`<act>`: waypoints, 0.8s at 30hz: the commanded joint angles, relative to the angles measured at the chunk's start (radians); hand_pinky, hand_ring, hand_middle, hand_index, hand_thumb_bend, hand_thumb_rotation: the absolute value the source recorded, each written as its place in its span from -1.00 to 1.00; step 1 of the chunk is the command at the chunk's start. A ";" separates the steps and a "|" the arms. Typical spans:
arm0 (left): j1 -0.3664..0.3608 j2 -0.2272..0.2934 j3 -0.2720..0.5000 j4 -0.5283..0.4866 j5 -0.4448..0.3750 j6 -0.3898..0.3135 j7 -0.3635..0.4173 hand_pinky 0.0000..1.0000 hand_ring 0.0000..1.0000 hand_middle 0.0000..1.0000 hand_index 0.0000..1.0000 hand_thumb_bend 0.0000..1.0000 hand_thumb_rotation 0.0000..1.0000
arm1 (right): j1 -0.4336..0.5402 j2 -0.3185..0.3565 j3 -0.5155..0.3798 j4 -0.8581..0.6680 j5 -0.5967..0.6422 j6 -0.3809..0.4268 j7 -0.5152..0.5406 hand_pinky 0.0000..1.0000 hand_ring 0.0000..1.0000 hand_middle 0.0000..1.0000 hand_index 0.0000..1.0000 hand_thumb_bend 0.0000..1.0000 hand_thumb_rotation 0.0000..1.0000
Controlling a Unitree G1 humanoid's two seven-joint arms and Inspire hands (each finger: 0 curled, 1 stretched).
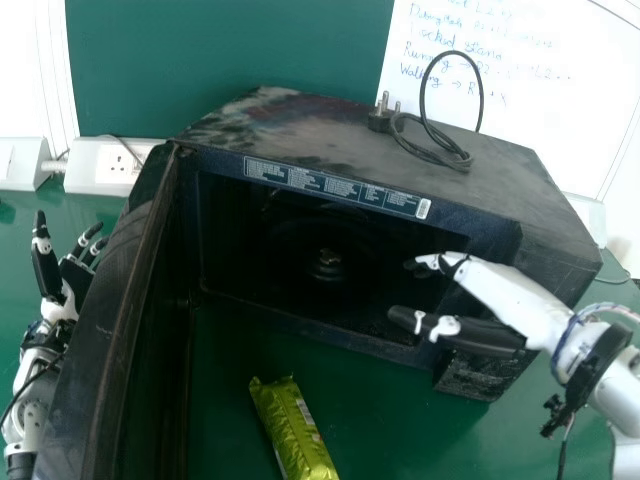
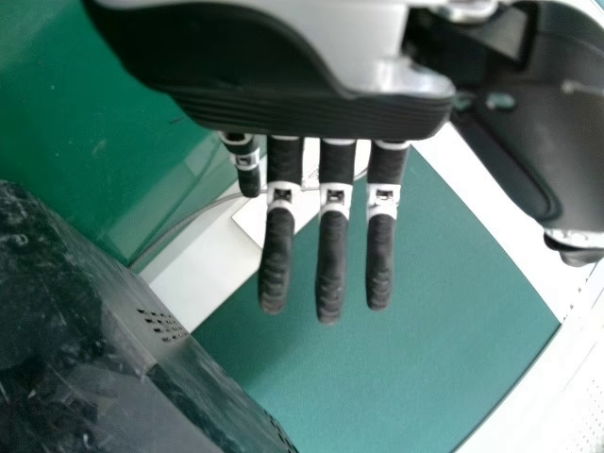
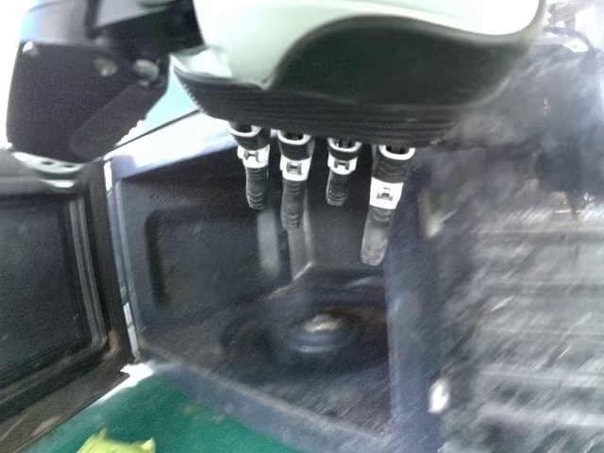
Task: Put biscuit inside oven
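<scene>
Right hand (image 1: 485,336): open, I guess to grab.
Left hand (image 1: 44,264): open, out of my way.
Biscuit (image 1: 293,430): near oven (image 1: 500,190), door (image 1: 105,330) wide for it.

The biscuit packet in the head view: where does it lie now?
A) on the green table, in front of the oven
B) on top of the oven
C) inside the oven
A: the biscuit packet lies on the green table, before the open oven.

It's bright in here: the white writing board (image 1: 592,125) behind the black metal oven (image 1: 345,142) looks washed out, while the oven's cavity (image 1: 290,250) sits in deep shadow.
</scene>
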 commanded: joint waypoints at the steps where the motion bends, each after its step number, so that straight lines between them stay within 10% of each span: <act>1: 0.005 0.001 -0.005 -0.018 -0.006 0.012 0.005 -0.53 -0.35 -0.15 -0.01 0.04 -0.84 | 0.007 0.018 0.036 -0.049 -0.035 0.041 -0.013 0.59 0.91 0.92 0.99 0.97 0.73; 8: -0.004 0.003 -0.002 0.003 -0.005 0.004 -0.011 -0.51 -0.34 -0.15 -0.01 0.04 -0.84 | 0.020 0.051 0.206 -0.182 -0.175 0.218 0.004 0.75 0.92 0.89 1.00 1.00 0.75; 13: -0.004 -0.003 -0.005 -0.010 -0.003 0.012 0.007 -0.50 -0.34 -0.15 -0.01 0.04 -0.84 | -0.021 0.074 0.332 -0.218 -0.268 0.260 0.029 0.13 0.55 0.61 0.79 1.00 0.62; 15: -0.004 -0.008 -0.009 -0.020 -0.001 0.015 0.019 -0.50 -0.35 -0.15 -0.01 0.04 -0.84 | -0.051 0.081 0.387 -0.240 -0.310 0.311 0.071 -0.72 0.47 0.58 0.69 1.00 0.55; 18: -0.001 -0.020 -0.014 -0.042 -0.001 0.020 0.040 -0.51 -0.35 -0.15 -0.01 0.04 -0.84 | -0.105 0.091 0.483 -0.266 -0.395 0.368 0.144 -0.85 0.23 0.47 0.54 1.00 0.55; 24: -0.003 -0.039 -0.031 -0.074 0.000 0.030 0.079 -0.54 -0.37 -0.17 -0.01 0.04 -0.84 | -0.151 0.171 0.624 -0.292 -0.633 0.404 0.249 -0.97 -0.78 -0.57 0.20 1.00 0.53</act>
